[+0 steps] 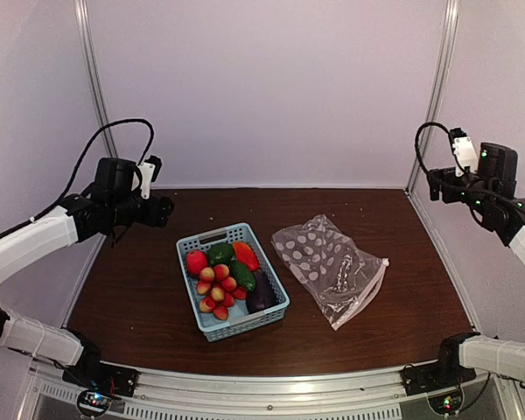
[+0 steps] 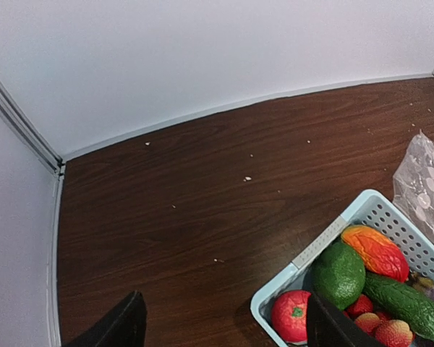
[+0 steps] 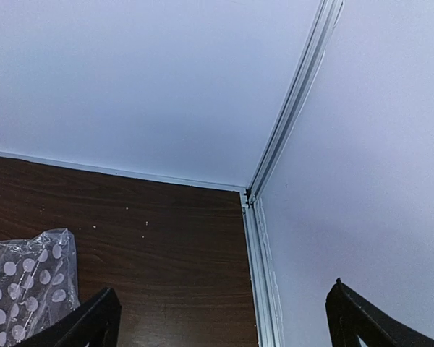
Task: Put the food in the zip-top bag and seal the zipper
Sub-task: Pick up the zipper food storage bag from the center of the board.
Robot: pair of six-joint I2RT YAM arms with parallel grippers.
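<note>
The food lies in a light-blue basket [image 1: 212, 329]: a red tomato [image 1: 196, 261], an avocado, a cucumber [image 1: 220, 254], a red pepper [image 1: 245, 255], a cluster of red-yellow fruits [image 1: 220, 290] and a dark purple eggplant [image 1: 262, 295]. The clear polka-dot zip-top bag [image 1: 327, 266] lies flat to the basket's right; its zipper is too small to make out. My left gripper [image 1: 164, 210] is open, raised left of the basket. My right gripper [image 1: 436, 185] is open, high by the right wall. The left wrist view shows the tomato [image 2: 292, 316], the avocado and the cucumber.
White walls enclose the brown table [image 1: 140, 289] at back and sides. A metal frame post [image 3: 293, 101] stands in the back right corner. The bag's edge shows in the right wrist view [image 3: 25, 285] and in the left wrist view [image 2: 424, 184].
</note>
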